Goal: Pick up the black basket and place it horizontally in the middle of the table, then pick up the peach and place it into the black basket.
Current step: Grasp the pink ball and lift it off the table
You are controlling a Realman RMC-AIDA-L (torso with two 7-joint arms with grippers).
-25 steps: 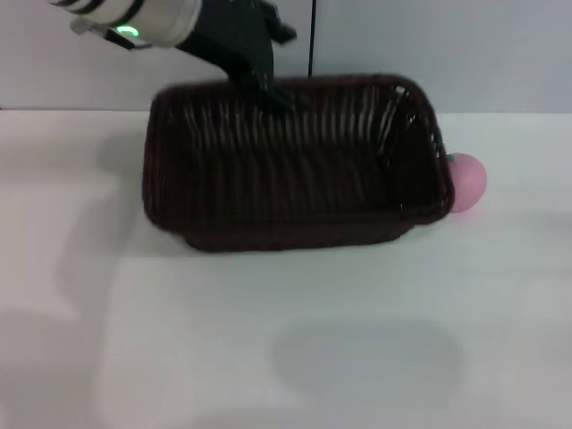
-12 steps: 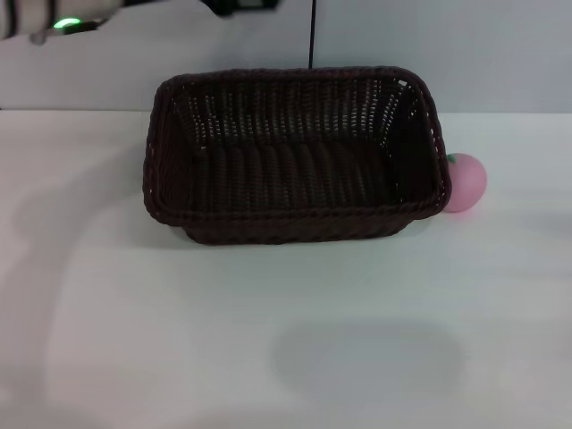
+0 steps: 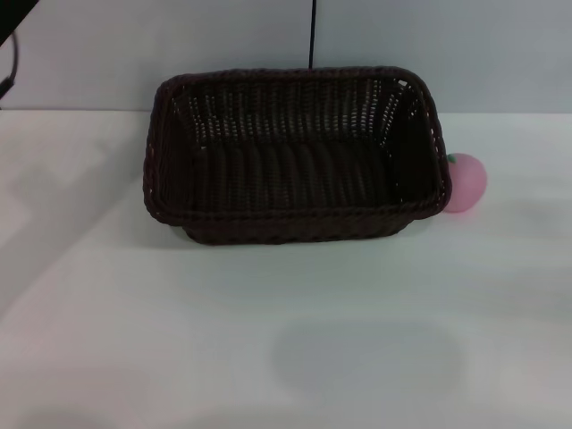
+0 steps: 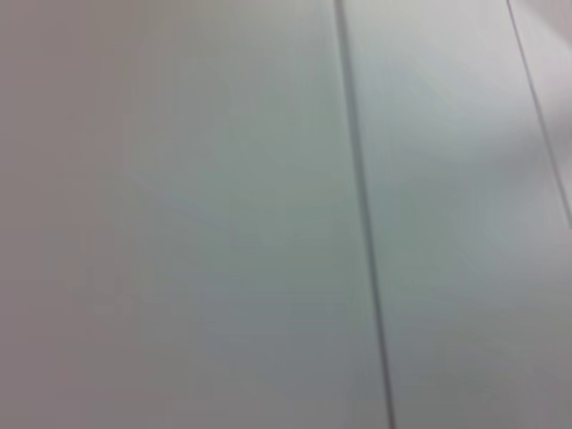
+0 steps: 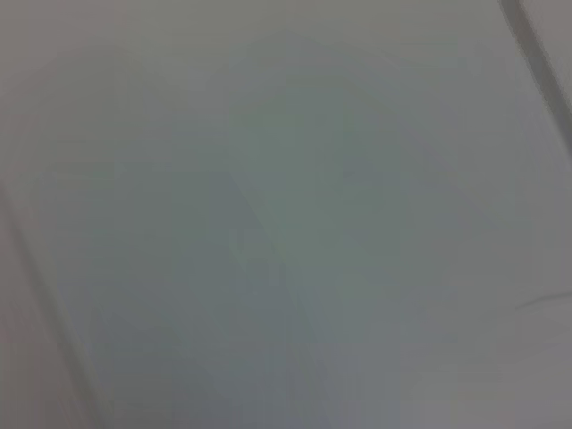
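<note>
The black basket (image 3: 295,156) stands open side up and lengthwise across the middle of the white table (image 3: 268,340) in the head view. Its inside holds nothing. The pink peach (image 3: 465,183) sits on the table just beyond the basket's right end, touching or almost touching its rim. Only a dark sliver of my left arm (image 3: 11,40) shows at the top left corner, far from the basket. Neither gripper is in view. The two wrist views show only plain pale surface.
A pale wall rises behind the table, with a thin dark vertical line (image 3: 313,36) above the basket. White tabletop stretches in front of the basket and to both sides.
My left gripper let go of the basket's back rim and the arm drew up and away to the left, out of view. The basket settled flat. The peach has not moved.
</note>
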